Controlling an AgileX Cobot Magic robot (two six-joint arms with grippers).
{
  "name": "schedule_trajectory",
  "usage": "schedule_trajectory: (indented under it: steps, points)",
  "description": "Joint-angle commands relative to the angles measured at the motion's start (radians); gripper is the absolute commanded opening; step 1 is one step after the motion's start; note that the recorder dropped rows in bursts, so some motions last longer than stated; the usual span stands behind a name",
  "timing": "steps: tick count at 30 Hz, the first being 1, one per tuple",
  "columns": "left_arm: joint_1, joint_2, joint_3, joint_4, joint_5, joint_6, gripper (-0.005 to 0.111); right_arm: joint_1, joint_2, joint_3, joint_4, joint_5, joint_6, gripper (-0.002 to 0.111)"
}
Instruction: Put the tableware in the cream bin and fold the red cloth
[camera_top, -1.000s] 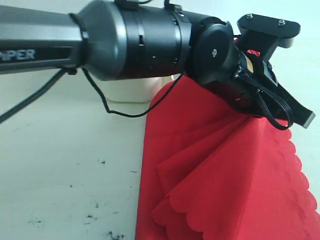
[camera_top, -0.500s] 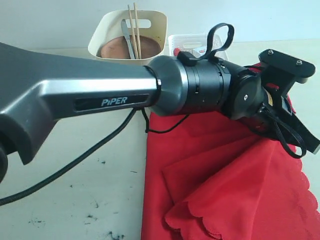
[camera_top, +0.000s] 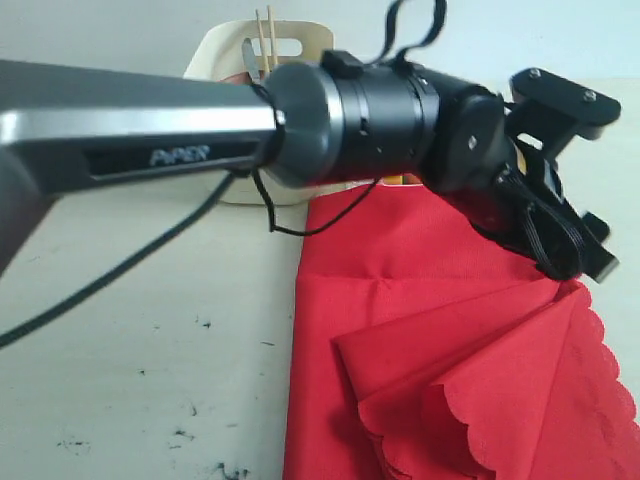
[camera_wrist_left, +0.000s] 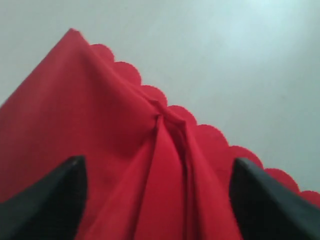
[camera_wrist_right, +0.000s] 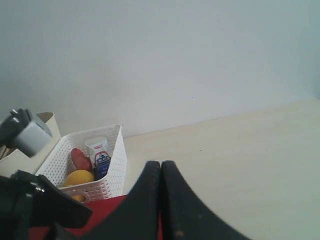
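Two arms show on my screens, and only one is over the work. My left arm (camera_top: 150, 120) lies long and nearly level across the exterior view. It runs from the left edge past the middle, and its black wrist is bent down on the right. Under it, on the pale scuffed tabletop (camera_top: 120, 350), lies the large plain red cloth (camera_top: 450, 380), scalloped along one edge. The cloth is partly doubled over, with one scalloped flap lying on top near the front.

On the left wrist camera the left gripper (camera_wrist_left: 157, 165) stands spread wide, one dark finger (camera_wrist_left: 50, 200) at each side of the frame. Between the fingers the cloth is gathered into a raised ridge that runs up to a pucker near the scalloped edge. I cannot tell whether the tips touch the fabric.

The right gripper (camera_wrist_right: 161, 166) has its two black fingers pressed flat together with nothing between them. It is held up off the table and points toward the back wall, with a strip of red cloth below it.

Just beside that cloth stands a small white lattice basket (camera_wrist_right: 114, 165) holding a yellow lemon (camera_wrist_right: 79, 177), a reddish sausage (camera_wrist_right: 80, 159) and a small blue-and-white packet (camera_wrist_right: 100, 152).

Behind the left arm stands the tall smooth cream plastic bin (camera_top: 212, 52), mostly hidden. Thin wooden chopsticks (camera_top: 263, 40) stick up out of it, next to what looks like a slim metal knife (camera_top: 246, 55).
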Motion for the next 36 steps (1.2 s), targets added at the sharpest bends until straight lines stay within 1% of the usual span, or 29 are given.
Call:
schedule_trajectory:
  steps: [1, 2, 4, 6, 8, 10, 13, 17, 20, 22, 25, 28, 31, 33, 36]
  points:
    - [0.057, -0.072, 0.021, -0.001, 0.067, 0.013, 0.013, -0.002, -0.005, 0.008, -0.001, -0.003, -0.011, 0.0]
    - [0.065, -0.089, 0.036, 0.003, 0.061, 0.016, 0.001, -0.002, -0.005, 0.01, -0.001, 0.005, -0.011, 0.0]
    - [0.075, -0.124, 0.072, 0.007, 0.045, 0.019, 0.003, -0.002, -0.005, 0.017, -0.001, 0.041, -0.031, 0.0]
    - [0.089, -0.171, 0.129, 0.021, 0.022, 0.027, 0.003, -0.002, -0.001, 0.026, -0.001, 0.111, -0.085, 0.0]
    - [0.105, -0.219, 0.21, 0.038, -0.004, 0.027, 0.003, -0.002, 0.022, 0.028, -0.001, 0.162, -0.133, 0.0]
    - [0.123, -0.274, 0.306, 0.04, -0.054, 0.027, 0.003, -0.002, 0.057, 0.028, -0.001, 0.166, -0.133, 0.0]
    - [0.147, -0.359, 0.492, 0.04, -0.172, 0.027, 0.003, -0.002, 0.143, 0.026, -0.001, 0.189, -0.131, 0.0]
    - [0.152, -0.425, 0.743, 0.04, -0.383, 0.02, 0.003, -0.002, 0.29, 0.008, -0.001, 0.26, -0.154, 0.0]
    - [0.14, -0.423, 0.86, 0.04, -0.51, 0.024, 0.003, -0.002, 0.415, -0.018, -0.022, 0.315, -0.141, 0.0]
    - [0.138, -0.411, 0.9, 0.04, -0.545, 0.024, 0.003, -0.002, 0.508, -0.044, -0.078, 0.366, -0.102, 0.0]
    - [0.138, -0.388, 0.921, 0.04, -0.548, 0.024, 0.003, -0.002, 0.678, -0.108, -0.198, 0.471, -0.009, 0.0]
    - [0.138, -0.363, 0.923, 0.04, -0.569, 0.024, 0.003, -0.002, 0.866, -0.187, -0.223, 0.588, 0.0, 0.0]
    - [0.138, -0.334, 0.923, 0.04, -0.622, 0.024, 0.003, -0.001, 1.021, -0.246, -0.228, 0.673, -0.022, 0.0]
    - [0.14, -0.312, 0.923, 0.04, -0.666, 0.024, 0.003, 0.033, 1.113, -0.274, -0.228, 0.675, -0.023, 0.0]
    - [0.157, -0.288, 0.923, 0.04, -0.726, 0.041, 0.003, 0.133, 1.211, -0.302, -0.207, 0.635, -0.023, 0.0]
